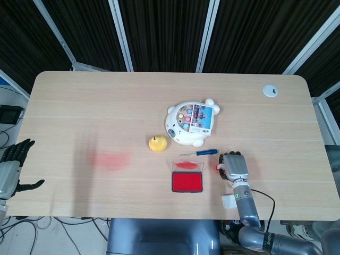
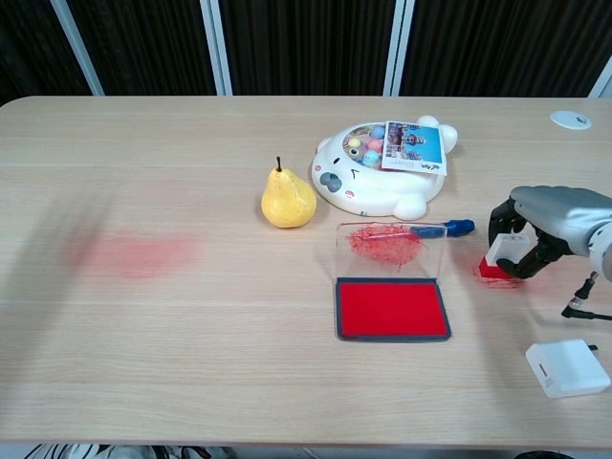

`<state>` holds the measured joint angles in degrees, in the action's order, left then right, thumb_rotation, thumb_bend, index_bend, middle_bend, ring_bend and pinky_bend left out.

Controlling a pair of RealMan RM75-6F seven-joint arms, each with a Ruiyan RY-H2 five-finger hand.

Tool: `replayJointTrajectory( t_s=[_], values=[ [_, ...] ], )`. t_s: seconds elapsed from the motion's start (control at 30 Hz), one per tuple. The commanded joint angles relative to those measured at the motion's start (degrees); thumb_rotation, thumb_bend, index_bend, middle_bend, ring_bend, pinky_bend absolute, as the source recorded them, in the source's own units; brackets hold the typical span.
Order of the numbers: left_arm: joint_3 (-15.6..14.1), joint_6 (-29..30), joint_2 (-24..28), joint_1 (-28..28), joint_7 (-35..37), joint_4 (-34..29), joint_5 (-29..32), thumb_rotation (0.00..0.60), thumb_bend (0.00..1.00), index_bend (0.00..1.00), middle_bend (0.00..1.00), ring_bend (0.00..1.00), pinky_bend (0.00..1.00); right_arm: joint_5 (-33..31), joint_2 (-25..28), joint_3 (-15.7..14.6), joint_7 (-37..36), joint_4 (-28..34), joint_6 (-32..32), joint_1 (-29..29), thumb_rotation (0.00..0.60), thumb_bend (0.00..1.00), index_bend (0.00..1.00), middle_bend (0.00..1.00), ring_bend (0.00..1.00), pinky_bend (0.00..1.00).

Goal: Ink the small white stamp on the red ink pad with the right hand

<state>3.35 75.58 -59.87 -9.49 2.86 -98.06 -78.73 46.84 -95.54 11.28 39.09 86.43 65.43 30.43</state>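
The stamp point(image 2: 504, 255) is a small white block with a red base, standing right of the tabletop's centre, a little to the right of the ink pad point(image 2: 392, 309) and apart from it. The right hand point(image 2: 542, 228) is arched over it with dark fingers point(image 2: 499, 220) curled down on either side; they seem to touch or nearly touch the block, but whether the grip has closed cannot be told, and the stamp's base appears to rest on the wood. By my reading the step in hand is the grasp itself. The next move calls for a firm hold on the white body, a lift clear of the tabletop, a carry left over the open red pad, and a flat press of the base onto the ink. The pad lies toward the front edge with its clear lid point(image 2: 390, 250) standing up behind it, so the approach should come from above or the right. A blue screwdriver point(image 2: 442, 229) lies just behind the lid. The left hand point(image 1: 11, 166) hangs off the tabletop's left edge, fingers spread, holding nothing.
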Motion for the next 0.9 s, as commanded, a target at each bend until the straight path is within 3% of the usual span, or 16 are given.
replayJointTrajectory(
  t_s=[0.03,0.23,0.53,0.73,0.9],
  values=[
    [0.0,0.0,0.0,0.0,0.0,0.0,0.0,0.600,0.00,0.00,0.00,0.00,0.00,0.3,0.1,-0.1,-0.2,0.1,0.1,0.1,0.600,0.56,0.62,0.51,0.37,0.32],
    [0.0,-0.2,0.0,-0.1,0.1,-0.1,0.2,0.600,0.00,0.00,0.00,0.00,0.00,3.1,0.6,-0.7,-1.7,0.6,0.8,0.0,0.600,0.62,0.73,0.62,0.49,0.47],
    [0.0,-0.4,0.0,-0.1,0.2,-0.2,0.3,0.600,0.00,0.00,0.00,0.00,0.00,11.4,5.3,-3.5,-6.0,7.5,3.2,-1.9,0.600,0.62,0.75,0.63,0.50,0.47],
    [0.1,-0.5,0.1,-0.1,0.7,-0.4,0.6,0.600,0.00,0.00,0.00,0.00,0.00,20.8,9.1,-7.7,-12.3,13.0,4.8,-4.4,0.600,0.62,0.75,0.64,0.51,0.47],
    [0.0,-0.3,0.1,0.0,0.7,-0.5,0.4,0.600,0.00,0.00,0.00,0.00,0.00,27.6,9.3,-11.3,-15.3,13.0,5.0,-5.3,0.600,0.62,0.75,0.64,0.50,0.47]
  ],
)
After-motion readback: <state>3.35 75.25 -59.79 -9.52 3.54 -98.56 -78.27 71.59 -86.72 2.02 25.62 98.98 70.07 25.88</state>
